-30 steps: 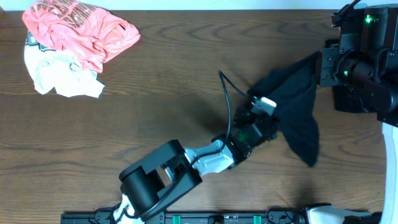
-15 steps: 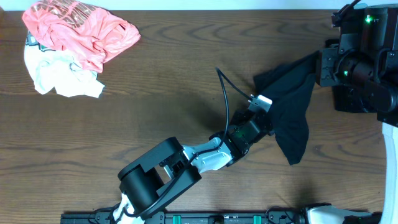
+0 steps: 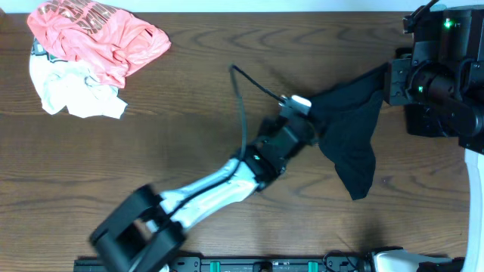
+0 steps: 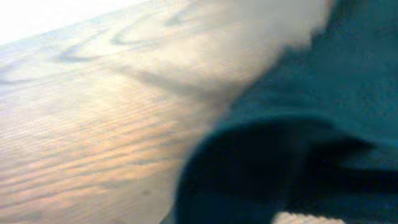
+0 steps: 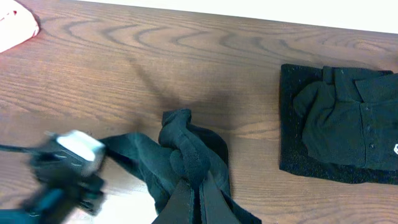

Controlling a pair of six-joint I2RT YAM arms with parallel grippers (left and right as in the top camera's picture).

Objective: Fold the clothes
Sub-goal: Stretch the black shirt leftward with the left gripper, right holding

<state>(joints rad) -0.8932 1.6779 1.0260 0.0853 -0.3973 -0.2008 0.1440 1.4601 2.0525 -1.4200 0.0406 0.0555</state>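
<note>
Black garment [image 3: 352, 132] clamped by left jaws, right jaws; pink shirt [image 3: 98, 38], white garment [image 3: 72, 94] well apart.

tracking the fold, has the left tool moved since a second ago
Yes. Overhead, the left tool, shut on the black garment, has shifted up-left, toward the pink shirt.

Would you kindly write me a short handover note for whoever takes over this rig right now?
Left gripper: shut on the black garment, at its left edge.
Right gripper: shut on a bunched corner of it.
The garment is crumpled between them, not yet folded.
Done: folded black garments stacked near the right gripper.
Left: fold this one, then the coral-pink shirt and white garment heaped at the far left.
</note>
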